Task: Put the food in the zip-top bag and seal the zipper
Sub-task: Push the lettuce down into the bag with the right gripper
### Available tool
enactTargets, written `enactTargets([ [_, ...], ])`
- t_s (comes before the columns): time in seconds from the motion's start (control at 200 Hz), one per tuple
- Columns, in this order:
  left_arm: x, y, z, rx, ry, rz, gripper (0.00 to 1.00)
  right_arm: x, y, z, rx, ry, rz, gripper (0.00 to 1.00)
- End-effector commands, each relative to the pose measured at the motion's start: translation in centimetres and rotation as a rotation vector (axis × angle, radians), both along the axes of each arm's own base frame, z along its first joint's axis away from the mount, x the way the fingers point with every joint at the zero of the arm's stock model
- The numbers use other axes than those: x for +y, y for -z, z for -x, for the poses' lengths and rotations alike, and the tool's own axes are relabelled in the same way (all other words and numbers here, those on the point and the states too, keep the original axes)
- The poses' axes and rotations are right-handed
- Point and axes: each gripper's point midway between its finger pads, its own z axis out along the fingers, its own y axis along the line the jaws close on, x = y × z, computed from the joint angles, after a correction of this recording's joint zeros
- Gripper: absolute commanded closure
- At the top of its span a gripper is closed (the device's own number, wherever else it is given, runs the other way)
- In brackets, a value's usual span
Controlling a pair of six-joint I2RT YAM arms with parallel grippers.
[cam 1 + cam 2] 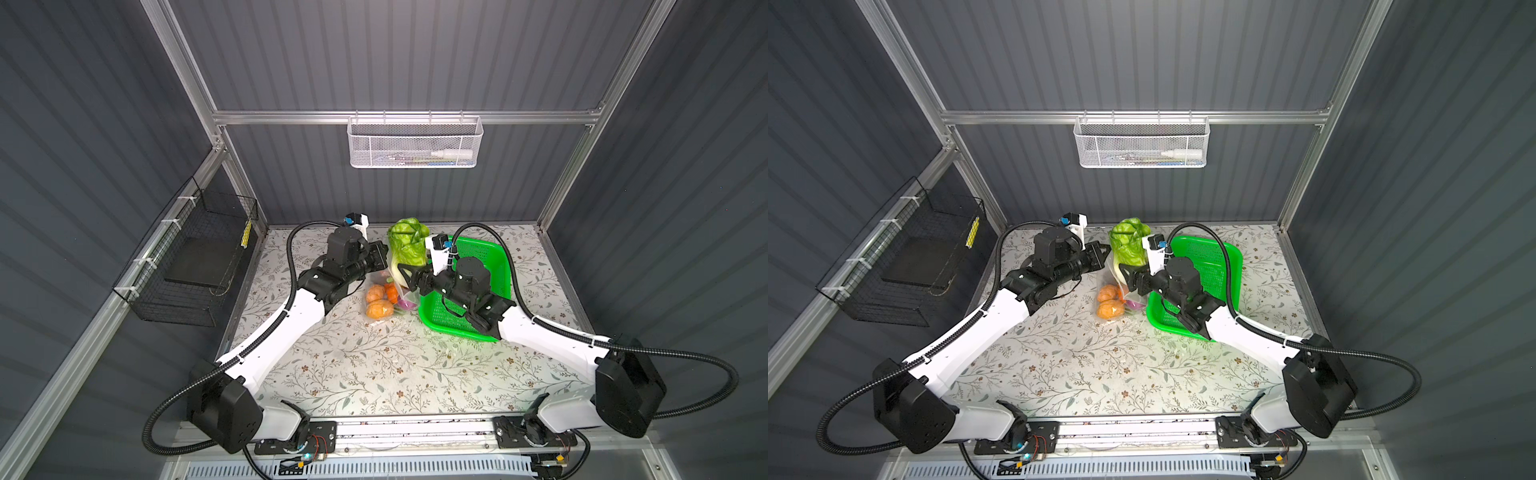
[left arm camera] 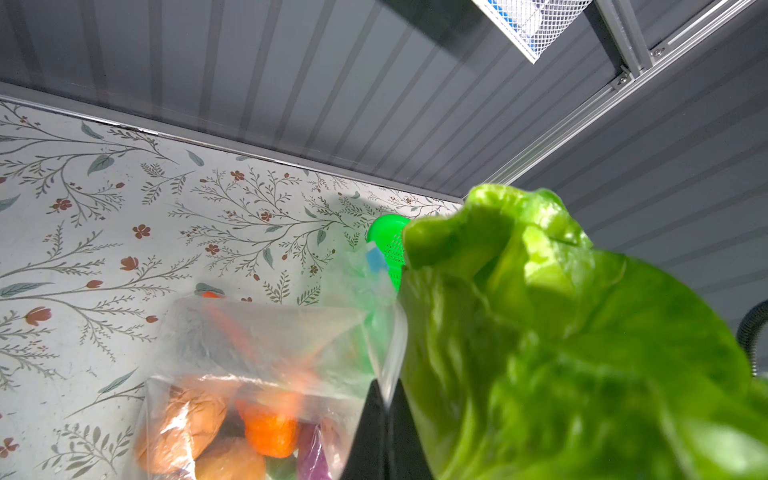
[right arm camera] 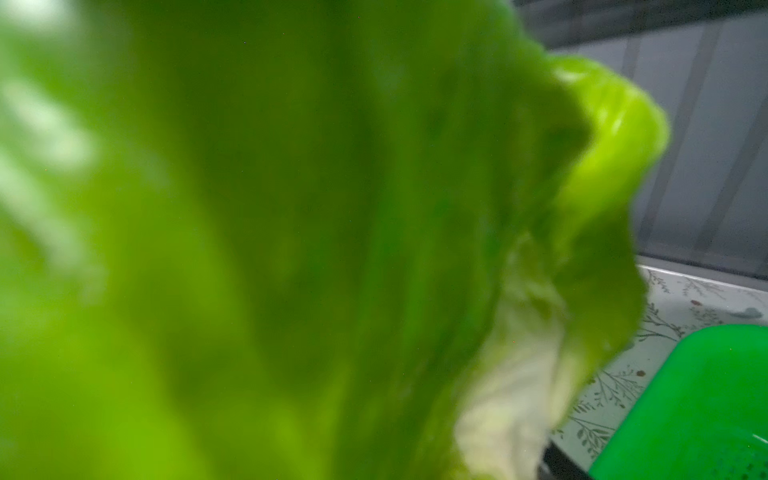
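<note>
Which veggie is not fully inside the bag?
The napa cabbage: it stands upright, its leafy top outside the zip-top bag; the orange lumps lie inside.

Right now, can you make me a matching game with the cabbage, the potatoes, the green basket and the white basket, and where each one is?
Things:
1. cabbage
2. two potato lumps
3. green basket
4. white mesh basket

Places:
a. inside the clear bag
b. hanging on the back rail
c. on the table beside the bag
d. sticking up at the bag's mouth, leafy end up

Pairs: 1-d, 2-a, 3-c, 4-b.
</note>
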Motion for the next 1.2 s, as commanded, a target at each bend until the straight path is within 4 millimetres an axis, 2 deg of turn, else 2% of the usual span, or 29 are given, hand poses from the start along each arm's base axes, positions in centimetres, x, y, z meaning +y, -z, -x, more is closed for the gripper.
enactTargets([
  [0.0,0.3,-0.9,0.3,-0.025,-0.010,0.030,1.00,0.1,-1.2,-0.6,0.131,0.052,-0.100,0.32],
  [0.145,0.3,-1.2,0.4,-0.034,-0.006,0.034,1.00,0.0,0.0,-1.3,0.164,0.086,-0.117,0.34],
  [0.27,0.5,-1.9,0.5,-0.053,-0.006,0.027,1.00,0.7,2.0,-1.4,0.137,0.076,0.014,0.25],
  [0.4,1.1,-2.7,0.7,-0.079,-0.022,0.015,1.00,0.3,3.2,-1.1,0.075,0.082,0.119,0.16],
  [0.595,1.3,-2.1,0.6,-0.067,-0.031,-0.009,1.00,-0.5,1.6,0.4,0.000,0.038,0.177,0.01],
  [0.755,1.2,-1.1,0.4,-0.045,-0.028,-0.013,1.00,-0.7,0.3,2.1,-0.025,-0.035,0.187,0.01],
  [0.94,1.3,0.1,0.4,-0.022,-0.030,-0.032,1.00,-1.9,-0.2,2.8,0.011,-0.045,0.164,0.01],
  [1.096,1.0,0.7,0.4,0.002,-0.027,-0.023,1.00,-2.2,1.4,2.5,0.077,-0.068,0.161,0.01],
  [1.196,0.9,0.5,0.3,0.001,-0.023,-0.018,1.00,-2.2,2.1,2.2,0.105,-0.064,0.167,0.01],
])
